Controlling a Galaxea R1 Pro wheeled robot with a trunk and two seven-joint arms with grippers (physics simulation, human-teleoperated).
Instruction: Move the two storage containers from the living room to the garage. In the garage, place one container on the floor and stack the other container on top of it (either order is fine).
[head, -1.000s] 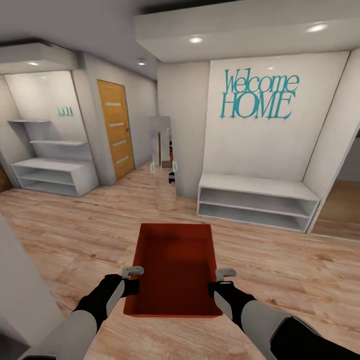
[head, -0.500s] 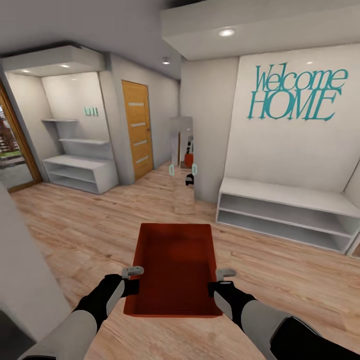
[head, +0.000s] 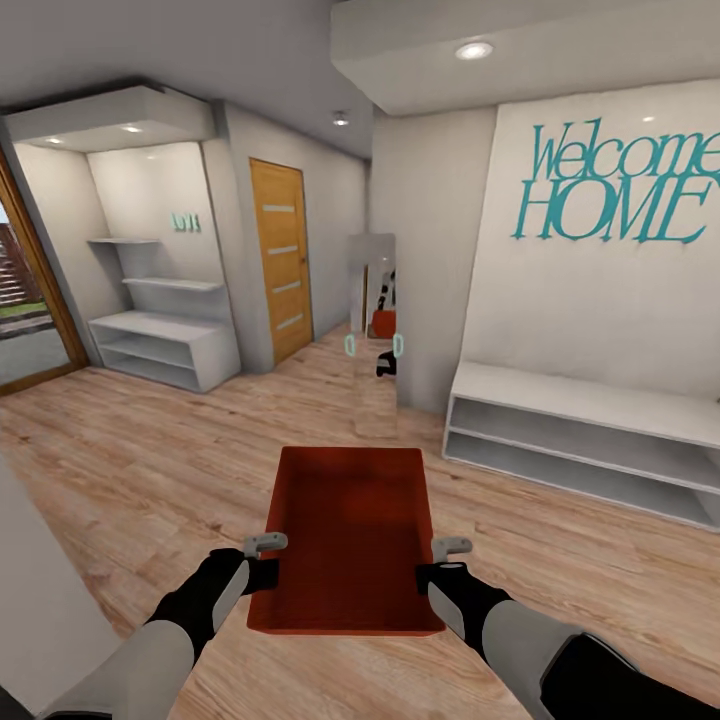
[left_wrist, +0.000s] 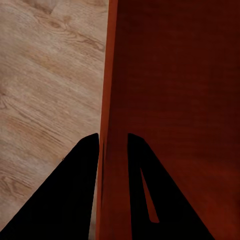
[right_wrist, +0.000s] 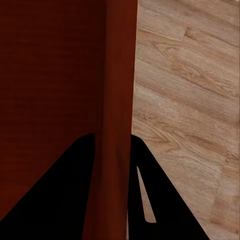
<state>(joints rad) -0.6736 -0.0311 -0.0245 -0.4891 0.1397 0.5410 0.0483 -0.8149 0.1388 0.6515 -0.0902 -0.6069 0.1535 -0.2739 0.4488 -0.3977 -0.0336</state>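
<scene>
I carry one orange-red storage container (head: 350, 535) in front of me above a light wood-plank floor. My left gripper (head: 266, 546) is shut on its left wall, and my right gripper (head: 450, 547) is shut on its right wall. In the left wrist view the dark fingers (left_wrist: 85, 170) straddle the container wall (left_wrist: 112, 100), one inside and one outside. The right wrist view has the same pinch, black fingers (right_wrist: 80, 170) on either side of the wall (right_wrist: 120, 90). The bin is open-topped and empty. I am in an entry hall.
A wooden panel door (head: 280, 260) stands ahead to the left. A tall mirror (head: 372, 330) leans straight ahead on a wall corner. White shelving (head: 165, 345) lines the left alcove and a low white bench shelf (head: 580, 430) sits right under a "Welcome HOME" sign (head: 615, 185). A glass door (head: 25, 310) is far left.
The whole view has swung left: door, mirror and sign have shifted right, and the glass door has come into view. The container and both grippers hold the same pose.
</scene>
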